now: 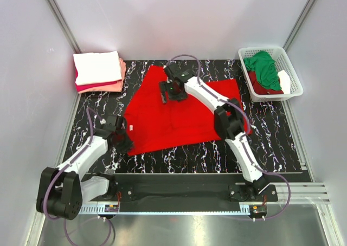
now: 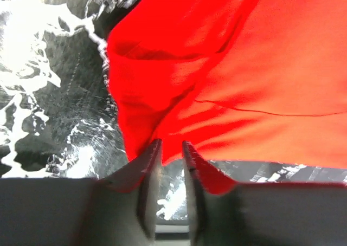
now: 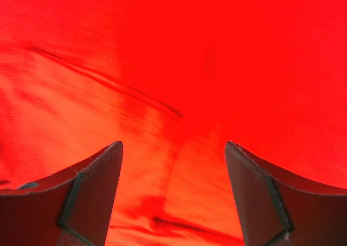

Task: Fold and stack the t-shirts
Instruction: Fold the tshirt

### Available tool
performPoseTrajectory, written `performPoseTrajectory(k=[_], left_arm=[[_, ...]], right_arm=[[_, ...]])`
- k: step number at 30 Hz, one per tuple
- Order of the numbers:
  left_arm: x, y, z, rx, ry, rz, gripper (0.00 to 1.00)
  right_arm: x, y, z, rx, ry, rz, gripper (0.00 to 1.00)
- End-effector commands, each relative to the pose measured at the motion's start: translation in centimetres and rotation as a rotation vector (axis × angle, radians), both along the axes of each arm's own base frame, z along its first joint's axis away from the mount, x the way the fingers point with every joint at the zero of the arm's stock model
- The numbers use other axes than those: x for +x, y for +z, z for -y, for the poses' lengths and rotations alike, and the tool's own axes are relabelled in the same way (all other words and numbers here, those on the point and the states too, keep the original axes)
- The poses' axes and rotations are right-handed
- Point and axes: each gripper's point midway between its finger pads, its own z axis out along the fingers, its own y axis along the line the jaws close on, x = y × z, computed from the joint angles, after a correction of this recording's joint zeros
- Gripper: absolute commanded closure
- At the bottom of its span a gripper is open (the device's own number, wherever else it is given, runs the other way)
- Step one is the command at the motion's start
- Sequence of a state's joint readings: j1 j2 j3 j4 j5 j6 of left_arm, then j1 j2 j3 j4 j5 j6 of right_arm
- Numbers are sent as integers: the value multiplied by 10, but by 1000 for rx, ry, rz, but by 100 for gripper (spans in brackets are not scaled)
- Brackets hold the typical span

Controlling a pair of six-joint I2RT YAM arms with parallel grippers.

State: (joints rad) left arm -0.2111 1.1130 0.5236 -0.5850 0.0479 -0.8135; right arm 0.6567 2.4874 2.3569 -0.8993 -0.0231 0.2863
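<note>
Here's the bright red t-shirt [image 1: 179, 116], spread flat across the middle of the dark marbled table [image 1: 271, 148], long axis running left to right in the top view. Its small white neck label [image 1: 131, 128] sits at the left end. Left gripper [image 1: 123, 139] is down at that lower-left corner. In its wrist view the jaws are nearly together, only a slim gap, and the cloth lies beyond the tips, so it isn't pinched there.

Right gripper [image 1: 169, 91] hovers over the upper middle of the shirt with jaws spread wide and nothing in them. Its wrist view shows only red cloth between the fingers [image 3: 92, 192]. The shirt's upper-left peak lies just up and left of those jaws, and that's the edge I'd expect the left gripper to go for.

The folded stack [image 1: 97, 70] waits at upper left, white on top, and the white basket [image 1: 297, 83] at upper right holds green and dark red shirts
</note>
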Motion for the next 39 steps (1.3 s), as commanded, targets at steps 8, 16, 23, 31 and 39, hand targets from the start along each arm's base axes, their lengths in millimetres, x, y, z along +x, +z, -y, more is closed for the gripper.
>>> performPoseTrajectory(k=[8,16,23,31,39], left_arm=[[128,138,12,72,-143,365,51],[274,182,30,44,-221,492,48],[402,177,54,-185,-312,632,44],[491,115,35,-312,-208,755,37],[511,68,30,-320,-111,745,40]], right_arm=[[-64,85,86,229,-193,156,11],[-164,56,111,469,-146,131,9],[-190,62,107,641,-35,153,1],[-175,36,108,756,-37,-37,1],[-171,35,111,800,-40,-58,1]])
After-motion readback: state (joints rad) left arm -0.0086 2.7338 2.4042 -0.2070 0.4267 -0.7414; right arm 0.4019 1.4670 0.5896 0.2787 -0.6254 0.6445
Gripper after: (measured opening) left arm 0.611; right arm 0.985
